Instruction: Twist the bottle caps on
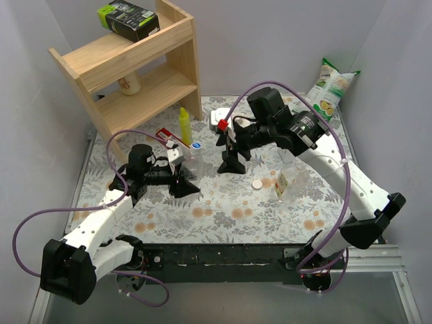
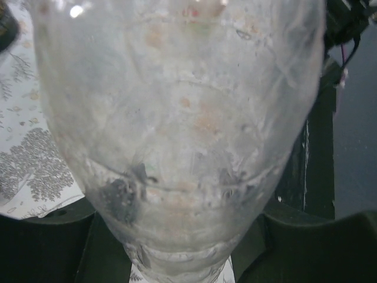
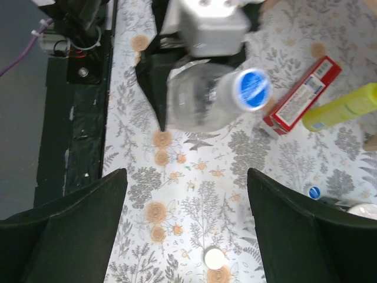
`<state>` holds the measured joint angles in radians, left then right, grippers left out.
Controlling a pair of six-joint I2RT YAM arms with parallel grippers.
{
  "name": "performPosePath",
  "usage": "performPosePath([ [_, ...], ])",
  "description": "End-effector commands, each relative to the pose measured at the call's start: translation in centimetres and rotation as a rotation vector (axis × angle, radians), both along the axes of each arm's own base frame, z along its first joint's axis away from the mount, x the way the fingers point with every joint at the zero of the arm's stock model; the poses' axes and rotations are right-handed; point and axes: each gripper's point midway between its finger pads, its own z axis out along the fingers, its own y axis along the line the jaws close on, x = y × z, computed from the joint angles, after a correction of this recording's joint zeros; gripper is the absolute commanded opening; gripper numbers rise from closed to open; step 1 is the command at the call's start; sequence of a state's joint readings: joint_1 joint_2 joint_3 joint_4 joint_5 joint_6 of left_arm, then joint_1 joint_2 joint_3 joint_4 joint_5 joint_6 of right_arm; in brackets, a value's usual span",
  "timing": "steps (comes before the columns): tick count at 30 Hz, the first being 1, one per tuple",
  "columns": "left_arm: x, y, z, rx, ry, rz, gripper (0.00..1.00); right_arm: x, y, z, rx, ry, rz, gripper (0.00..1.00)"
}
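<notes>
My left gripper [image 1: 181, 177] is shut on a clear bottle [image 1: 189, 156] that has a blue cap [image 1: 196, 145] on its neck. The bottle fills the left wrist view [image 2: 182, 118], between the dark fingers [image 2: 47, 247]. In the right wrist view the same bottle [image 3: 197, 97] and its blue cap [image 3: 254, 89] lie ahead. My right gripper [image 1: 233, 164] is open and empty above the cloth, right of that bottle. A white cap [image 1: 257, 183] lies loose on the cloth, between my right fingers in the right wrist view [image 3: 214, 257]. A second clear bottle with an orange-yellow label [image 1: 282, 185] stands to the right. A loose blue cap [image 3: 314, 191] lies near the yellow squeeze bottle.
A yellow squeeze bottle [image 1: 183, 125] and a red box [image 1: 164, 137] lie behind the held bottle. A black and green box stands at the back. A wooden shelf [image 1: 145, 81] is at the back left and a snack bag [image 1: 331, 88] at the back right.
</notes>
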<state>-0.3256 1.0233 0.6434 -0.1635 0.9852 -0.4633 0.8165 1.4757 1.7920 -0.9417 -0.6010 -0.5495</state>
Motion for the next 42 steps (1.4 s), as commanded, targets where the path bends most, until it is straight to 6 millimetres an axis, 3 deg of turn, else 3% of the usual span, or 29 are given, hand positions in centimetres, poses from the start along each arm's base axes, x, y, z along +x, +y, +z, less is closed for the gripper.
performPosePath([
  [1,-2.0,-0.4,-0.5,0.059,-0.061,-0.147,0.0,2.7,2.3,3.2,0.105,-0.061,-0.013,0.89],
  [4,-2.2,-0.8,0.2,0.06,-0.066,-0.178,0.0,2.0,4.2,4.7,0.196,-0.086,0.127,0.91],
  [10,-1.9,-0.9,1.1,0.059,-0.095,-0.169,0.0,0.6,5.2,3.1,0.189,-0.048,0.208,0.93],
  [23,-0.8,-1.1,1.6,0.032,-0.075,-0.084,0.0,-0.6,3.6,0.9,0.102,0.01,0.2,0.86],
  [30,3.2,0.3,2.1,0.021,0.049,0.059,0.0,0.4,2.1,0.7,0.072,-0.038,0.14,0.83],
  [31,4.6,1.0,2.7,0.003,0.049,0.101,0.0,0.3,1.4,0.7,0.056,-0.033,0.123,0.83],
  [34,5.9,1.3,4.1,-0.017,0.012,0.132,0.0,0.0,0.3,0.2,0.016,-0.006,0.101,0.82],
  [39,5.9,1.0,5.6,-0.022,-0.046,0.073,0.0,-0.3,-1.1,-2.6,-0.061,0.138,0.048,0.8],
  [42,4.5,0.1,4.2,0.042,-0.125,-0.04,0.0,2.1,-0.9,-2.1,-0.017,0.099,-0.008,0.81],
])
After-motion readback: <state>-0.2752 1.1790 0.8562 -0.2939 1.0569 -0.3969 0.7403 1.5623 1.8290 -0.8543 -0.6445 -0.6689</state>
